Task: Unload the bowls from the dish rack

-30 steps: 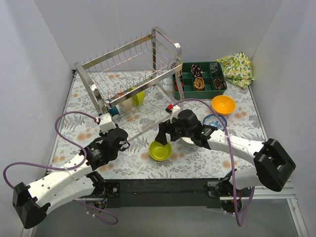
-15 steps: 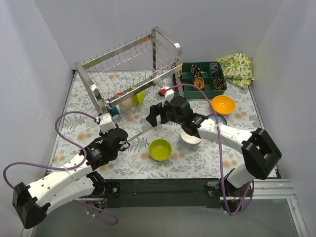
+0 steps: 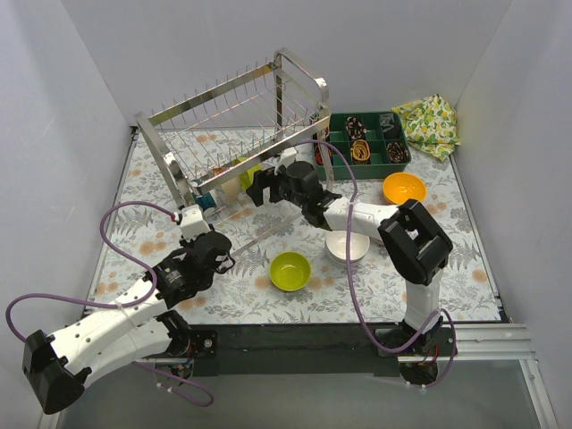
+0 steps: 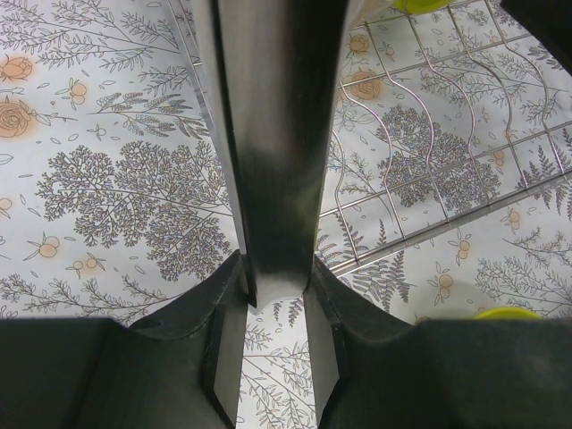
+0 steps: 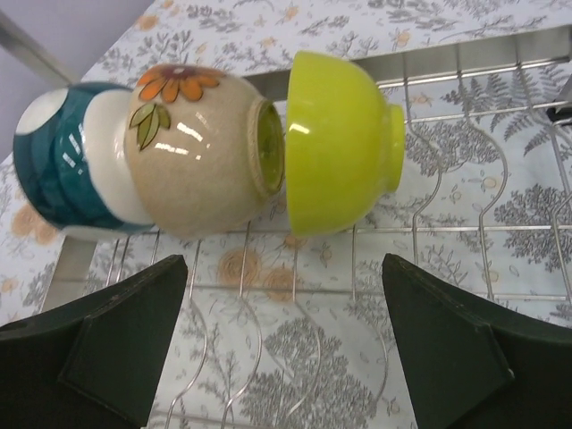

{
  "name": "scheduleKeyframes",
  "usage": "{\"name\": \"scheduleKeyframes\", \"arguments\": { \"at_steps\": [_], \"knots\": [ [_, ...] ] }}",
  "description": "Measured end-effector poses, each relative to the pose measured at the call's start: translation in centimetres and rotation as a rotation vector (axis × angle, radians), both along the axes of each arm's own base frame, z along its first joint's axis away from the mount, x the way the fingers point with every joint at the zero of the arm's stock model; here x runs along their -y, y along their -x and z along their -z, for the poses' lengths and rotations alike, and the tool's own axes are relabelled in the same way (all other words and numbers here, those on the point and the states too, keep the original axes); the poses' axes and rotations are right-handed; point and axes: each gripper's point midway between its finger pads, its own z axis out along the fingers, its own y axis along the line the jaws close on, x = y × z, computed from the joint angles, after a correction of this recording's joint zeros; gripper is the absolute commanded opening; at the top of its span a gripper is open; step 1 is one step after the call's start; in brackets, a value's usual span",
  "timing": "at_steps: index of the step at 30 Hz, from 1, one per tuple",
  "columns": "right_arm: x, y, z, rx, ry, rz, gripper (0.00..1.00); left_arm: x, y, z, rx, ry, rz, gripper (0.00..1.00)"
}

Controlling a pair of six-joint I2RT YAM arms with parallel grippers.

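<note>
- The right hand (image 5: pixel 284 268) is opened wide and holds nothing. It hovers in front of the lower tier of the dish rack (image 5: pixel 465 63), aimed at the lime green bowl (image 5: pixel 344 143).
- This bowl lies on its side on the lower-tier wires, with its rim toward a beige flowered cup (image 5: pixel 201 152). A teal-and-white cup (image 5: pixel 67 170) lies against the far side of that one.
- Risk: the bowl and the beige cup touch or nearly touch, I cannot tell which. A finger going between them may push both cups along the rack.
- Risk: the bowl is glossy and round, so a grip on its curved wall could slip — then it drops on the wires or rolls off the rack's front.
- The left hand (image 4: pixel 273 286) is closed on a flat steel bar at the rack's near-left corner. If this hold slips, the rack may shift when the bowl is pulled.
- Already on the bench in front of the rack: a second lime green bowl (image 3: pixel 290 271), a white bowl (image 3: pixel 347 246) and, to its right, an orange bowl (image 3: pixel 404 189).
</note>
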Motion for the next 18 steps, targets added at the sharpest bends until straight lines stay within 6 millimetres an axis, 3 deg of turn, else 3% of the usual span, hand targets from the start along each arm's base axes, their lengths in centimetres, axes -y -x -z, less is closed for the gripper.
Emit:
{"name": "scheduleKeyframes", "arguments": {
  "at_steps": [11,18],
  "knots": [
    [-2.2,-6.3,1.2,0.063,-0.034,0.106,0.99,0.0,0.0,0.0,0.001,0.002,0.003,0.21],
    [-2.8,-7.8,2.9,0.059,-0.022,0.111,0.93,0.2,0.1,0.0,-0.001,0.004,0.017,0.2]
  ]
}}
